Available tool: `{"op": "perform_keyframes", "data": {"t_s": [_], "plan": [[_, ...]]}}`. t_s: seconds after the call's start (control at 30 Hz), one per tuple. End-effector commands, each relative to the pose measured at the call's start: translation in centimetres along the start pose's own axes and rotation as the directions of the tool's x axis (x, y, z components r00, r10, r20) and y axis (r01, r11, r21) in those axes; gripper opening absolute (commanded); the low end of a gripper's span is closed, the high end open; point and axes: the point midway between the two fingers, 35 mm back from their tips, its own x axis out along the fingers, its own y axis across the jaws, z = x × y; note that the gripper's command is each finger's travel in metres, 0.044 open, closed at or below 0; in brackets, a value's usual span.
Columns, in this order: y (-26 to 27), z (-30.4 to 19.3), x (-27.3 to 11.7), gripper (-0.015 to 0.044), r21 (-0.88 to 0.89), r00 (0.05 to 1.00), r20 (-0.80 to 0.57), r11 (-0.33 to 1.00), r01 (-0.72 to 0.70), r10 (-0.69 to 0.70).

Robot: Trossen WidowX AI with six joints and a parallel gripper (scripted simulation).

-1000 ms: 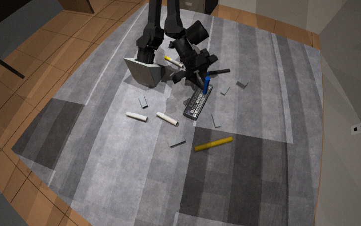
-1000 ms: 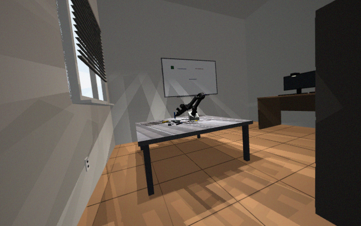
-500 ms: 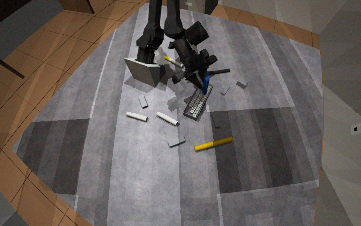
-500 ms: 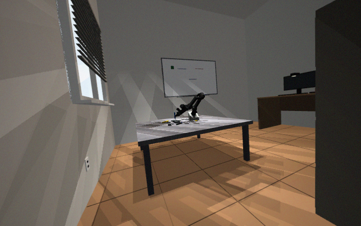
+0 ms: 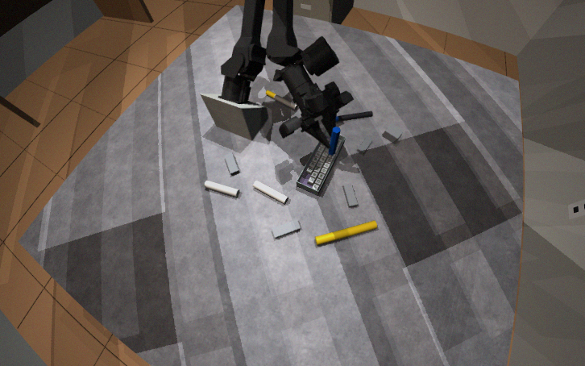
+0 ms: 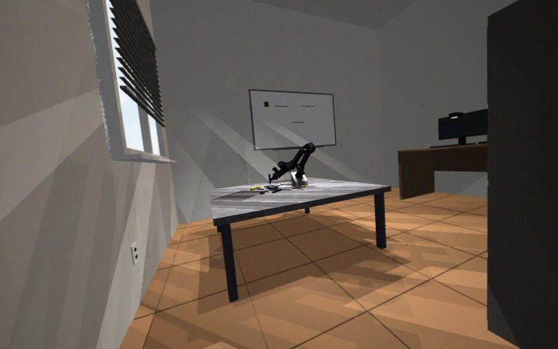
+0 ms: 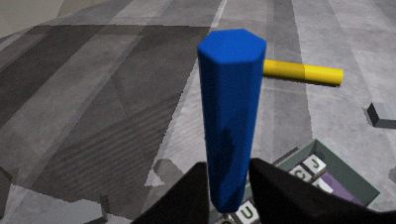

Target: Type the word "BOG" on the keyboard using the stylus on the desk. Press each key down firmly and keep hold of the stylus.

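The blue stylus (image 5: 334,140) (image 6: 269,177) (image 7: 232,114) stands nearly upright. My gripper (image 5: 329,146) (image 7: 228,169) is shut on its lower part, at the far-end keys of the keyboard. The keyboard (image 5: 307,189) (image 7: 352,168) is a narrow tray with a dark green-grey rim, white letter keys and a purple base. In the wrist view a U key (image 7: 247,212) shows right beside the stylus's lower end, with C (image 7: 300,173) and J (image 7: 315,164) farther right. The stylus tip is hidden, so whether it touches a key cannot be told. The B, O and G keys cannot be made out.
A yellow stick (image 5: 346,232) (image 7: 317,73) lies in front of the keyboard. Two white sticks (image 5: 221,189) (image 5: 270,192) lie left of it. Several grey blocks lie around, one (image 5: 350,195) close to its right. A dark pen (image 5: 356,115) and a yellow-ended pen (image 5: 281,98) lie near the arm.
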Motion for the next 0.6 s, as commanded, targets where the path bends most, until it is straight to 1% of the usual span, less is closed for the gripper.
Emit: {"op": "perform_keyframes", "data": {"t_s": [0.0,0.57], "plan": [[-0.10,-0.29,0.15,0.0081,0.003,1.000,0.001,1.000,0.005,-0.005],[-0.11,-0.93,0.51,0.0081,0.003,1.000,0.000,1.000,0.005,-0.005]]}}
